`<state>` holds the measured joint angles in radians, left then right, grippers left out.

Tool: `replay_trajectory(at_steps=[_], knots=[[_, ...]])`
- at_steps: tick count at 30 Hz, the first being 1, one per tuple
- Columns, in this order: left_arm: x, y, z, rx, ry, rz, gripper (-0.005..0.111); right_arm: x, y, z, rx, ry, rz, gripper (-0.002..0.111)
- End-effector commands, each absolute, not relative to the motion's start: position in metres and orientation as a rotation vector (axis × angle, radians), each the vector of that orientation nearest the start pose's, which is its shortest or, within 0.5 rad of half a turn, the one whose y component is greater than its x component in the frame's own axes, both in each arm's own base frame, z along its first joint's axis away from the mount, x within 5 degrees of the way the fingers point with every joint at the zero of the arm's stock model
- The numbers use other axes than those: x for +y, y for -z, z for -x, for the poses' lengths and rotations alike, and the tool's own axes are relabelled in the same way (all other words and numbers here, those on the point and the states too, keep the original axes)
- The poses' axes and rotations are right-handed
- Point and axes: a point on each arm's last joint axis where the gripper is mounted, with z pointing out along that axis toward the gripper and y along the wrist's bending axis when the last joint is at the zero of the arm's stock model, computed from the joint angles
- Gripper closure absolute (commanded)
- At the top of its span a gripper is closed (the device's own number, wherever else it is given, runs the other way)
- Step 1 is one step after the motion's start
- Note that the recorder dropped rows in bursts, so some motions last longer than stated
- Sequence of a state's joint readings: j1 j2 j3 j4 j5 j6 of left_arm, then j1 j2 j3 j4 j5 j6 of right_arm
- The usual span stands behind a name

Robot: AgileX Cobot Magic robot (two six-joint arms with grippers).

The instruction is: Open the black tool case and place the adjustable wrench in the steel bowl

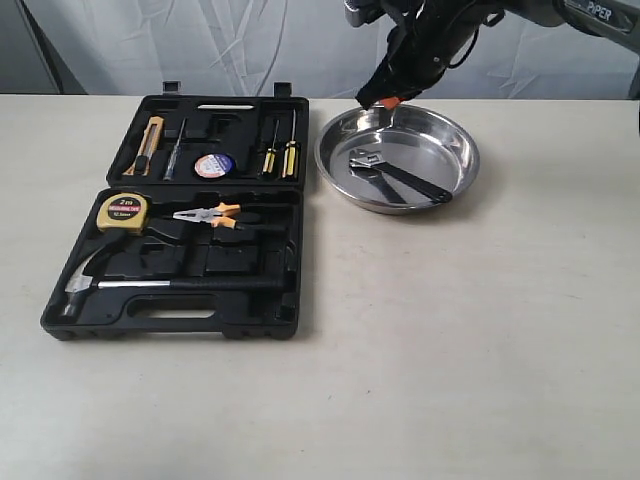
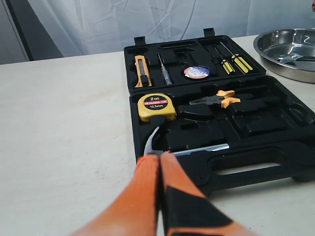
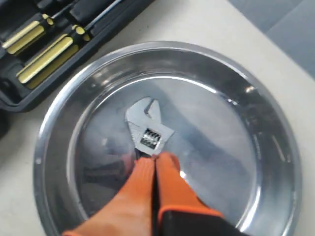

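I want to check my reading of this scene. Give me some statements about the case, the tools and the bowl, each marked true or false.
1. The black tool case lies open. True.
2. The adjustable wrench sits in a case recess. False: it lies in the steel bowl.
3. The pliers lie in the bowl. False: they are in the case, beside the tape measure.
4. The right gripper is shut. True.

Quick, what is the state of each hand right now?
Left hand: closed, holding nothing.
Right hand: closed, empty; the adjustable wrench lies in the steel bowl.
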<state>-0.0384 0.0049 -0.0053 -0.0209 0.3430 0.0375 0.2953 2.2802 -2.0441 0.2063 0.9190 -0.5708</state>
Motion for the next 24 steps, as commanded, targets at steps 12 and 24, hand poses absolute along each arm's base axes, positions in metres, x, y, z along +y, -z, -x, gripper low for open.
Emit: replay_trajectory(at_steps=[12,24], knots=[[-0.003,-0.183,-0.054,1.816,0.025,-0.058,0.107,0.113,-0.246,-0.393,2.432,-0.332,0.768,0.109],[-0.003,-0.183,-0.054,1.816,0.025,-0.058,0.107,0.073,-0.252,-0.249,2.262,-0.273,0.455,0.109]])
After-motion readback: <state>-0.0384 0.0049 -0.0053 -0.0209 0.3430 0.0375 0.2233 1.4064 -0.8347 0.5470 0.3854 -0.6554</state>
